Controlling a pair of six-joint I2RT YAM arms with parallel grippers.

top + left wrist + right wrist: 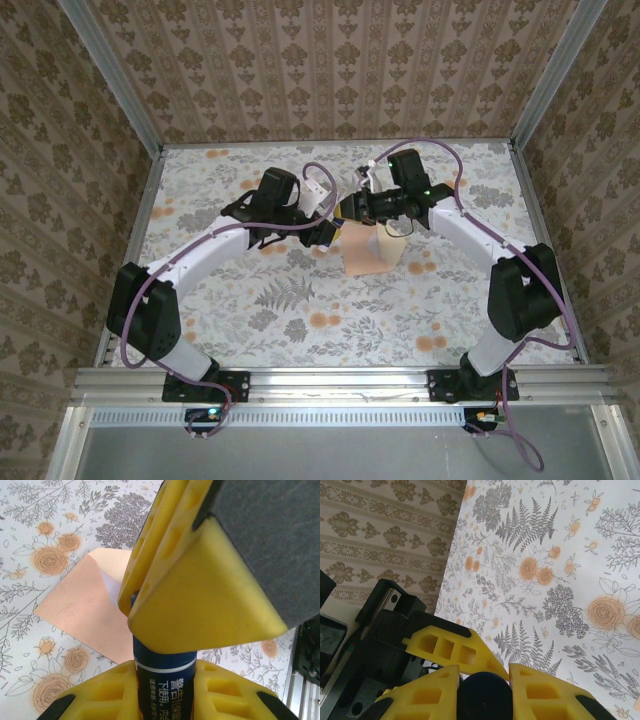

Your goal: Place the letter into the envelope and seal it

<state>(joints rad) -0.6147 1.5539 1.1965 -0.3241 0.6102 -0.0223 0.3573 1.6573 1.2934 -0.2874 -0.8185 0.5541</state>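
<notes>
Your left tool [165, 687]: clamped on glue stick [165, 667], raised near envelope [85, 610] | your right tool [485, 672]: pinching its cap [485, 697] | envelope: flat on tabletop [30, 540]

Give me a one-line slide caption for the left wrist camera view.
The left tool and right tool both grip a blue glue stick, peach envelope lying flap-open nearby.

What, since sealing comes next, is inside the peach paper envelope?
A whitish strip, probably the letter, shows at the peach paper envelope's open mouth; its front panel hides the rest.
</notes>
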